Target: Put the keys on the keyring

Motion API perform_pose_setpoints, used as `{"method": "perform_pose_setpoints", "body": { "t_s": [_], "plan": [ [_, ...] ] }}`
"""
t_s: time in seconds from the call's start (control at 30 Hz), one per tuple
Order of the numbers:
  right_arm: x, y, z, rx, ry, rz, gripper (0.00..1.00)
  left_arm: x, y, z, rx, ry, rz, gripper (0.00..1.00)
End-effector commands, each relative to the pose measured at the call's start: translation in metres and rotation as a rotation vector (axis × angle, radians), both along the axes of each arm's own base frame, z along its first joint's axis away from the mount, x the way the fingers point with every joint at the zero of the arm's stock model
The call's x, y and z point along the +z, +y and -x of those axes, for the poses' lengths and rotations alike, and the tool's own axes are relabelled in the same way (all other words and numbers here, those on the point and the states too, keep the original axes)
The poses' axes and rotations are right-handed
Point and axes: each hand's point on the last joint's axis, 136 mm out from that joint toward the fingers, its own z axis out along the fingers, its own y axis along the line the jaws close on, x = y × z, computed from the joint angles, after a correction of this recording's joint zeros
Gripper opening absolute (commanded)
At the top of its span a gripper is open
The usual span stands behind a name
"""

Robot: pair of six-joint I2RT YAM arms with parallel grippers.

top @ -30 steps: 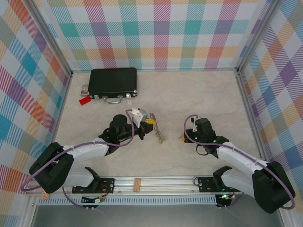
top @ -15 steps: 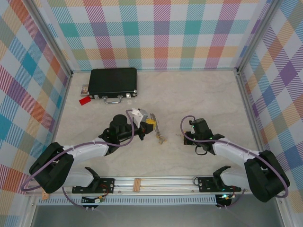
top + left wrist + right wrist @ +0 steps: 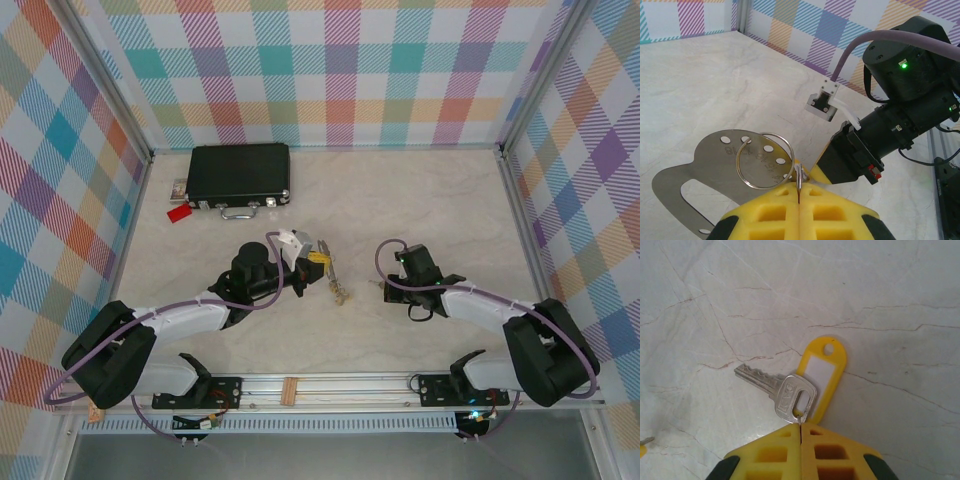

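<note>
Marble table (image 3: 420, 200) open far side — keyring (image 3: 764, 160) pinched, L hand (image 3: 799, 195).

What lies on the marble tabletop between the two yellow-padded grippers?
In the top view, small brass-coloured metal keys lie between the left gripper and right gripper.

The keyring (image 3: 766, 133) and key (image 3: 782, 390) are shiny metal; the tag (image 3: 820, 371) is glossy plastic.

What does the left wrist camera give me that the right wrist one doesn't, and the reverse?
Left wrist: the keyring pinched in the left gripper, a perforated metal plate behind it, and the right arm close ahead. Right wrist: a silver key and yellow tag, the key's head at the right gripper's shut tips. Both: yellow pads pressed together over the marbled table.
</note>
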Motion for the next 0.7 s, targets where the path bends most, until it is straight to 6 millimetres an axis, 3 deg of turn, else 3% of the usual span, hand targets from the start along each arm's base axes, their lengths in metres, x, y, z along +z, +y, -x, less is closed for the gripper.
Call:
{"method": "perform_pose_setpoints", "body": {
  "t_s": [0.0,0.1,0.67],
  "plan": [
    [0.0006,0.0021,0.0024,-0.004,0.019,-0.009,0.11,0.0137,-0.0064,0.0066,-0.036,-0.031,0.046,0.00],
    [0.0015,0.0011,0.0035,-0.006,0.013,-0.011,0.14,0.0145,-0.0068,0.0064,-0.037,-0.033,0.047,0.00],
    [-0.0040,0.0027,0.0001,-0.001,0.025,0.001,0.15,0.0149,-0.0076,0.0076,-0.043,-0.032,0.047,0.00]
  ]
}}
